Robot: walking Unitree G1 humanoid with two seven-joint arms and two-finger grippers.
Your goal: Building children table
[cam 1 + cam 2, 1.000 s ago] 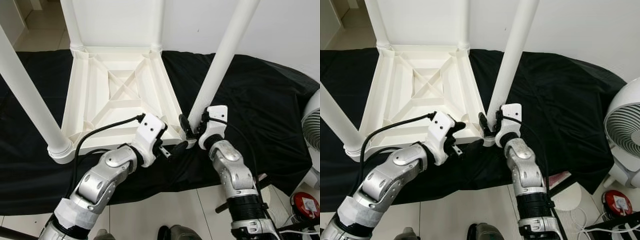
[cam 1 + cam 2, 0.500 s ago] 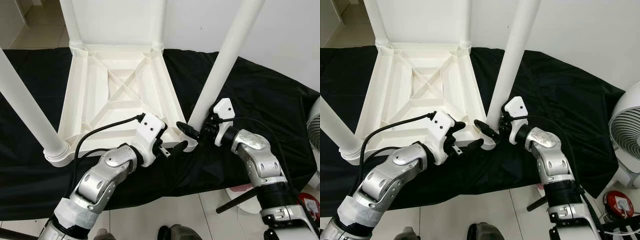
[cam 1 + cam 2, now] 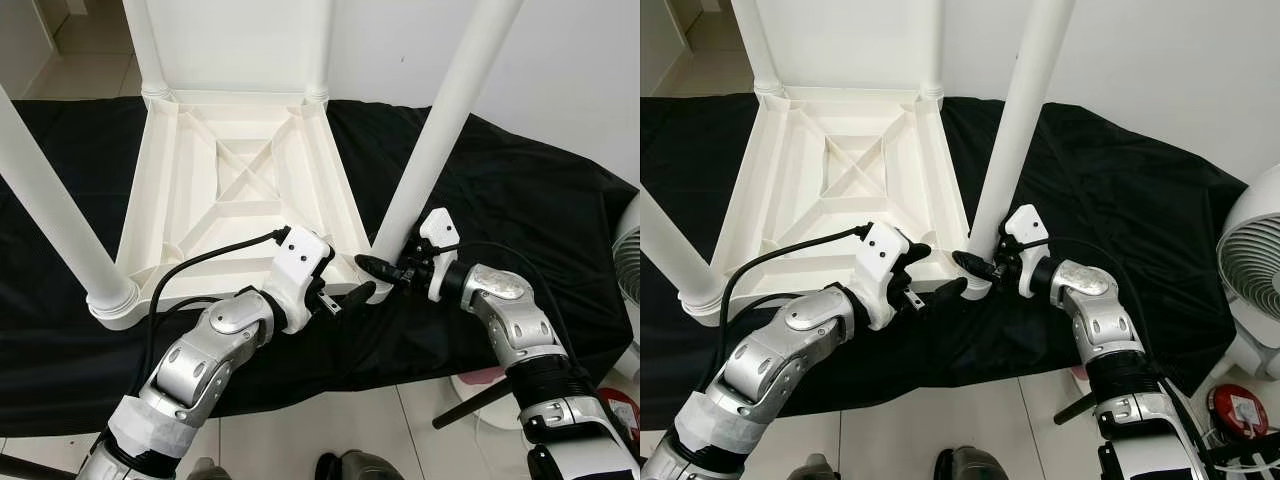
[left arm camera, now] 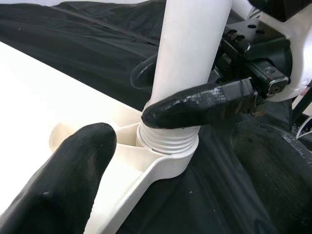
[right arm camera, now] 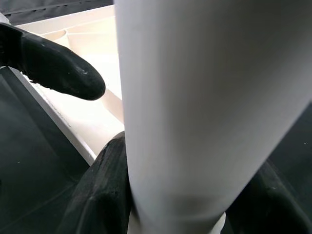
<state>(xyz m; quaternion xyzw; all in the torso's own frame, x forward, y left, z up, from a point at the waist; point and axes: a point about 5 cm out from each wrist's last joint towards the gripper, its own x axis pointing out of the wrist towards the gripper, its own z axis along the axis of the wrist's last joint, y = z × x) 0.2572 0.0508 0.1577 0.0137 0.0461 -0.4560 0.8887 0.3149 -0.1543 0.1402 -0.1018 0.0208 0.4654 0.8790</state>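
since the earlier frame the right gripper (image 3: 378, 268) has swung round on the near-right leg (image 3: 430, 145), fingers clamped round its base above the threaded collar (image 4: 168, 142). upturned white table (image 3: 235, 190) lies on a black cloth (image 3: 520, 200). left gripper (image 3: 345, 292), fingers parted, holds nothing and rests at the table's near corner.

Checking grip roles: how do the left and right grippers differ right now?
The right gripper is shut on the near-right table leg just above its threaded base; the left gripper is open, its fingers straddling the tabletop corner without clamping. The right arm reaches in sideways from the right; the left comes up from below. Both meet at the same corner socket.
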